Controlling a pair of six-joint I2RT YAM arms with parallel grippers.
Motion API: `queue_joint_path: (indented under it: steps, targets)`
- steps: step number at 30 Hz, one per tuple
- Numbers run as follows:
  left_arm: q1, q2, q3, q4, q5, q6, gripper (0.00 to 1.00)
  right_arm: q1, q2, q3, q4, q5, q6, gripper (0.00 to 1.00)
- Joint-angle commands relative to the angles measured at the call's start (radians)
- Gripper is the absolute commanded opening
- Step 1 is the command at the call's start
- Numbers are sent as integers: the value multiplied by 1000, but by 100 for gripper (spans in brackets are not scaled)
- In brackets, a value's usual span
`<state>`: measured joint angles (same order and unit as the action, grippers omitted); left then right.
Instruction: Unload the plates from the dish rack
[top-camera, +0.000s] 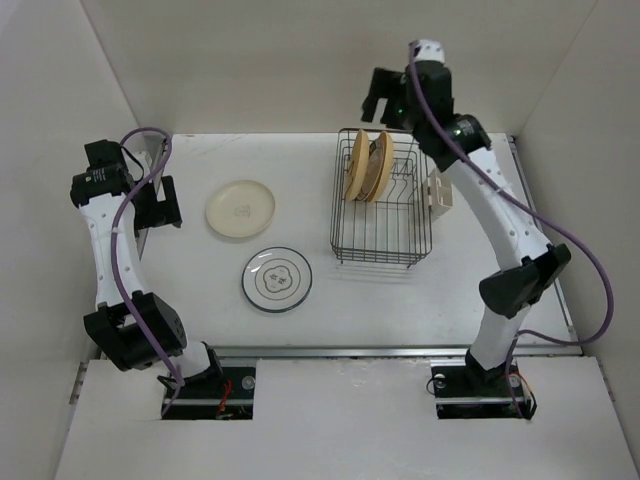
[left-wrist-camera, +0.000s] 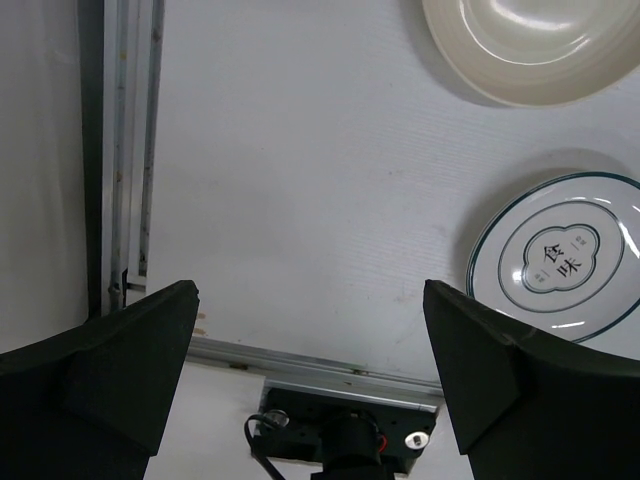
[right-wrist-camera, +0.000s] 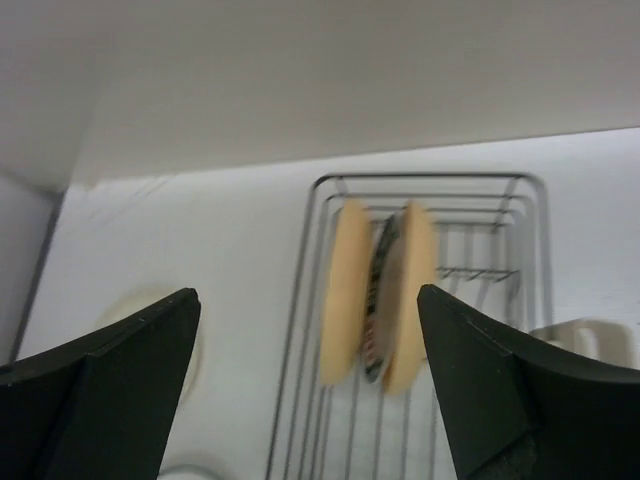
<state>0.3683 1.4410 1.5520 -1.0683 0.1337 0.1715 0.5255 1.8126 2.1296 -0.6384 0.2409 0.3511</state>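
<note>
**Q:** Where are the plates, and why do they sit that way?

**A:** The dish rack (top-camera: 385, 235) sits toward the far right corner of the tabletop (top-camera: 300, 160). Inside it, two orange-yellow plates (top-camera: 356, 165) stand on edge with a dark-rimmed plate (right-wrist-camera: 377, 295) sandwiched between them. Standing upright, their rims face upward for a pinch from above. The cream plate (top-camera: 240, 208) and the ringed plate (top-camera: 277, 279) lie flat on the tabletop's left part, left of the rack. They are apart from each other, so each has its own bare spot.

**Q:** And the tools?

**A:** The right gripper (top-camera: 385, 100) has its jaws spread wide and grasps nothing. It hovers above the rack's far end, looking down on the rims, probably lining up a pick. The left gripper (top-camera: 160, 205) is likewise wide apart and empty. It hangs by the tabletop's left edge, out of the way of the unloaded plates.
</note>
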Motion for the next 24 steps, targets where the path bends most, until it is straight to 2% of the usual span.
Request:
queue_joint_path:
  steps: [1, 3, 4, 6, 11, 17, 18, 20, 24]
  targets:
    - [1, 16, 53, -1, 18, 0, 94, -67, 106, 120, -168, 205, 34, 95]
    - [1, 28, 63, -10, 18, 0, 94, -76, 168, 159, -168, 228, 16, 83]
    - [1, 29, 75, -10, 18, 0, 94, -88, 181, 173, -168, 241, 15, 69]
    - [1, 38, 76, -10, 18, 0, 94, -102, 215, 196, -168, 241, 15, 61]
    - [1, 38, 76, -10, 18, 0, 94, -111, 240, 182, -168, 241, 6, 64]
    - [1, 47, 86, -10, 18, 0, 94, -111, 300, 150, -159, 317, 6, 49]
    - [1, 47, 86, -10, 18, 0, 94, -111, 300, 150, -168, 317, 6, 43]
    - [1, 47, 97, -10, 18, 0, 94, -111, 312, 150, -179, 328, 6, 38]
    - [1, 56, 106, -19, 9, 10, 94, -111, 323, 139, -179, 328, 6, 42]
